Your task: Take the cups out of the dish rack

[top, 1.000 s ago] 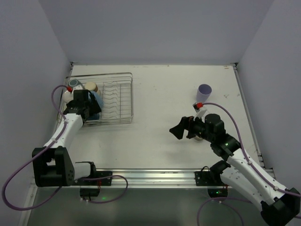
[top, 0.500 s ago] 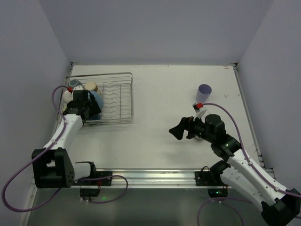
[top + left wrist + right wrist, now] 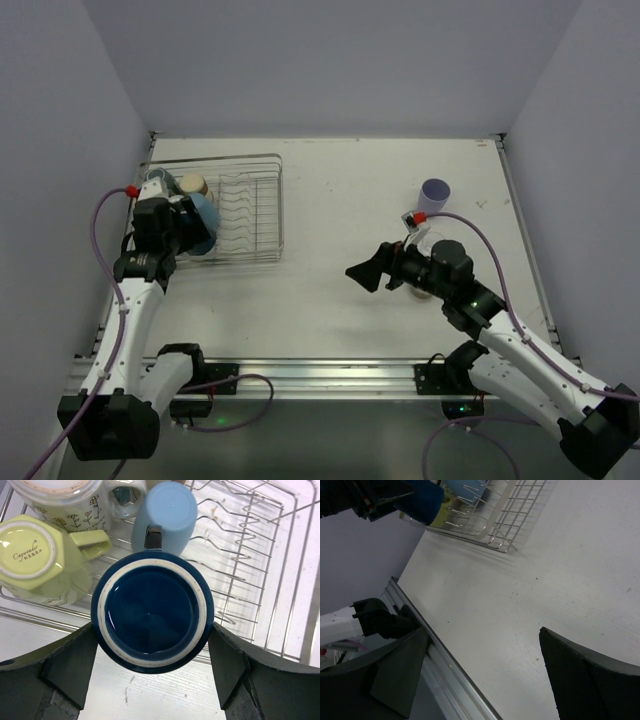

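LEFT: left jaws have closed onto navy mug [image 3: 151,612], now lifted over dish rack [image 3: 245,215] near rim | RIGHT: right jaws wide, empty, above tabletop [image 3: 330,200] | YOU: mug ready to carry out.

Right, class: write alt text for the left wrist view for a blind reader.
The left gripper clasps a navy cup at the dish rack, with a pale yellow mug and a light blue cup behind it.

A navy cup [image 3: 198,240] sat between the left gripper's [image 3: 190,232] jaws, above the dish rack [image 3: 250,215]. A lavender cup [image 3: 435,190] stood well behind the right gripper's [image 3: 362,276] spread jaws.
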{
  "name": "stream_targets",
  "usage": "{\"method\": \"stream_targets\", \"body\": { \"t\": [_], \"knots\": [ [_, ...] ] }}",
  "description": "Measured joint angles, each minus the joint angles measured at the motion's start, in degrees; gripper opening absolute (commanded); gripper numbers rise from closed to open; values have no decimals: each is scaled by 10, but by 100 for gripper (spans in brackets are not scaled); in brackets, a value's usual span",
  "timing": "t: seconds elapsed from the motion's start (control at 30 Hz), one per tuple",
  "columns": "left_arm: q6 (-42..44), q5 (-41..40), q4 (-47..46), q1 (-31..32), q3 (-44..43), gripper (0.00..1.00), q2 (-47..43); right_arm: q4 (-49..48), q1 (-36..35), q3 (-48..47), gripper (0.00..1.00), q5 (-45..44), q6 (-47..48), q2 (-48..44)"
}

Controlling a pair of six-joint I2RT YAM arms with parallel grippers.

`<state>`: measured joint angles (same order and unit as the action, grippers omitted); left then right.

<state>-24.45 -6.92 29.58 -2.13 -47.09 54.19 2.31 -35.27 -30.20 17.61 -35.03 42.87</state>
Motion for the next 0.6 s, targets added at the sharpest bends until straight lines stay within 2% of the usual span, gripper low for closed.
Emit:
{"method": "stream_targets", "body": {
  "t": [0.3,0.43,0.6],
  "knots": [
    [-3,55,16,0,-7,10,-77,-108,-31,-9,95,15,-54,55],
    [-29,145,2,0,-5,8,-109,-165,-62,-15,90,14,-73,86],
    [-96,288,-73,2,26,5,-130,-247,-100,-17,86,-2,-93,123]
  ]
}}
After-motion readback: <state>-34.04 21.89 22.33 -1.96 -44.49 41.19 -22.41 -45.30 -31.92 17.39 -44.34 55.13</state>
